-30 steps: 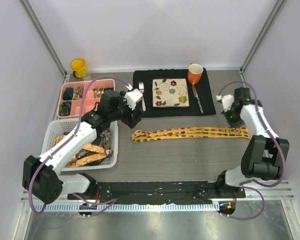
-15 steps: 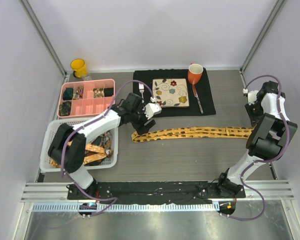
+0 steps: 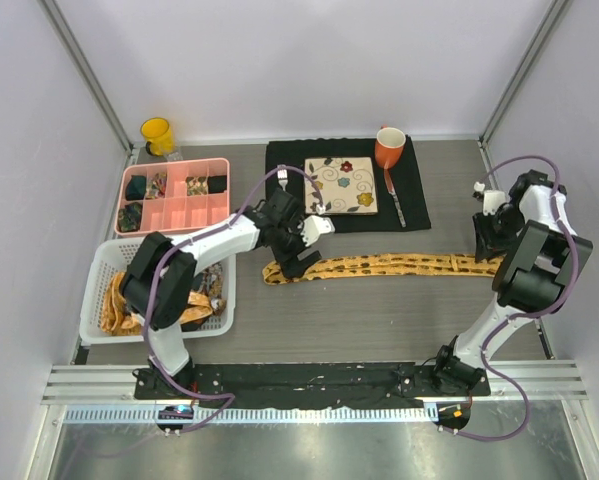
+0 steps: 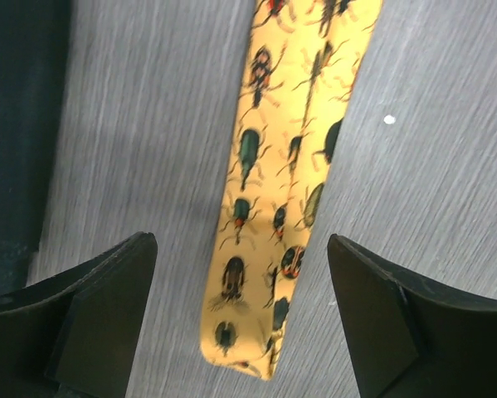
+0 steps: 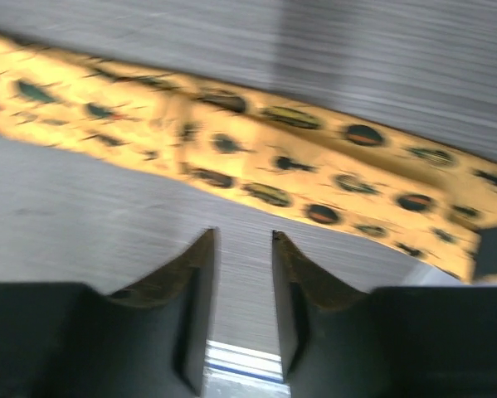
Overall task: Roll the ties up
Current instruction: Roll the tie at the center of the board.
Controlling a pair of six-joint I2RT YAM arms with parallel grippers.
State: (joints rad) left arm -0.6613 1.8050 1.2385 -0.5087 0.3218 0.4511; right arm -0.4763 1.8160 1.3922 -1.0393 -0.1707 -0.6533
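One mustard-yellow tie [image 3: 399, 265] with dark beetle prints lies flat across the table, left to right. My left gripper [image 3: 297, 262] hovers over its left end. In the left wrist view the tie's end [image 4: 256, 274] sits between the wide-apart fingers [image 4: 90, 315] of this gripper [image 4: 240, 311], untouched and open. My right gripper [image 3: 483, 243] is by the tie's right end. In the right wrist view its jaws [image 5: 241, 249] stand a narrow gap apart over bare table, just short of the tie [image 5: 231, 157]. More ties [image 3: 119, 305] lie heaped in the white basket [image 3: 97, 262].
A pink compartment tray [image 3: 179, 212] with rolled fabric sits at the back left, and a yellow cup [image 3: 157, 133] stands behind it. A black mat [image 3: 409, 205] at the back carries a flowered tile [image 3: 340, 185], an orange mug [image 3: 389, 147], a fork [image 3: 282, 183] and a knife [image 3: 395, 203].
My left gripper has come down from near the front edge of the mat to the tie's left end. My right gripper has let its jaws part and shifted toward the right wall.
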